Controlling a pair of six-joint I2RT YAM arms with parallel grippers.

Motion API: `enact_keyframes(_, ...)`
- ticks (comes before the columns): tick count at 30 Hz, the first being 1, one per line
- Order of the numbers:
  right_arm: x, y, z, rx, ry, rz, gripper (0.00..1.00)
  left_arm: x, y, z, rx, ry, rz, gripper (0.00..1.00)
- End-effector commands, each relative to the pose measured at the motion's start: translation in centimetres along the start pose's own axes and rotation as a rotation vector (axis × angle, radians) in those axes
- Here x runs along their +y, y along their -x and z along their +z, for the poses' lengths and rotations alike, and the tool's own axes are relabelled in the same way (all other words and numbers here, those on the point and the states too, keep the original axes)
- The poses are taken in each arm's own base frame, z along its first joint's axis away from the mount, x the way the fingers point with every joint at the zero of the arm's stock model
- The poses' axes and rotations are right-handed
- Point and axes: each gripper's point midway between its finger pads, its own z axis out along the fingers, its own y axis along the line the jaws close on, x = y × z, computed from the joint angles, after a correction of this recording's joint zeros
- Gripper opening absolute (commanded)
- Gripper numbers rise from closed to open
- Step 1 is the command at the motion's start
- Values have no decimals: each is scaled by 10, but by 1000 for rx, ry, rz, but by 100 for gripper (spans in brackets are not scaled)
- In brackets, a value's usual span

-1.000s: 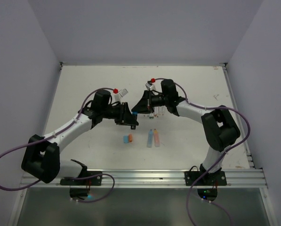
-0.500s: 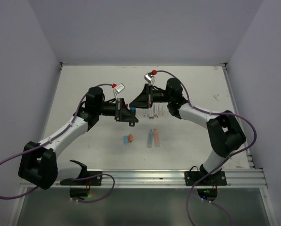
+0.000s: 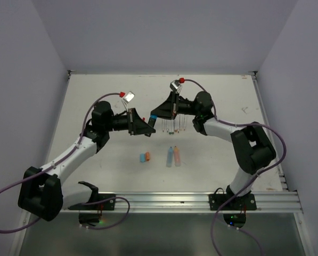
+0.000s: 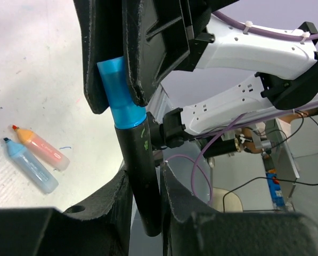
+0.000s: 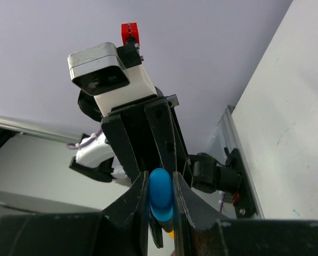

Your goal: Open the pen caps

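Left end effector point(image 4: 146, 181), right end effector point(image 5: 160, 184) (both clamped), tip-to-tip

Bright diffuse light, faint soft shadows, sharp overhead view, wrist-view foregrounds dark and slightly blurred

The right gripper point(image 4: 117, 105) at 12 o'clock holds the cap point(image 4: 120, 90), and the left gripper point(image 4: 145, 173) at 6 o'clock holds the pen point(image 4: 140, 157).

Two loose caps on bench point(image 3: 84, 90): loose blue cap point(image 3: 140, 158), orange cap point(image 3: 146, 157). Two uncapped pens: blue pen point(image 3: 170, 156), orange pen point(image 3: 177, 155). One black pen point(image 4: 140, 176), one fitted blue cap point(image 4: 119, 96). Row of thin pale pens point(image 3: 172, 128): too small to count.
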Motion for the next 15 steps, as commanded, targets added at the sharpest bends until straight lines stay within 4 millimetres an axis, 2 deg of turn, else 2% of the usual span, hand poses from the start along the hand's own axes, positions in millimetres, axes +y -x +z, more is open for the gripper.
enact_keyframes(1, 30, 85, -18, -250, 117, 20, 0, -31, -35, -15, 136, -148, 49, 0)
enact_keyframes(2, 37, 84, -18, -237, 156, -5, 0, -31, -35, -15, 136, -149, 51, 0)
enact_keyframes(4, 38, 83, -18, -225, 157, 2, 0, -33, -37, -16, 139, -156, 56, 0)
enact_keyframes(6, 27, 81, -15, -219, 91, -10, 0, -32, -37, -16, 139, -154, 60, 0)
enact_keyframes(7, 33, 79, -15, -211, 63, -107, 0, -33, -36, -16, 138, -155, 63, 0)
enact_keyframes(8, 16, 79, -14, -211, -18, -49, 0, -32, -37, -16, 138, -153, 69, 0)
enact_keyframes(10, 21, 77, -14, -198, -27, -91, 0, -28, -37, -15, 143, -142, 66, 0)
enact_keyframes(15, 21, 97, -28, -309, -36, -70, 0, -11, -44, -14, 151, -89, 56, 0)
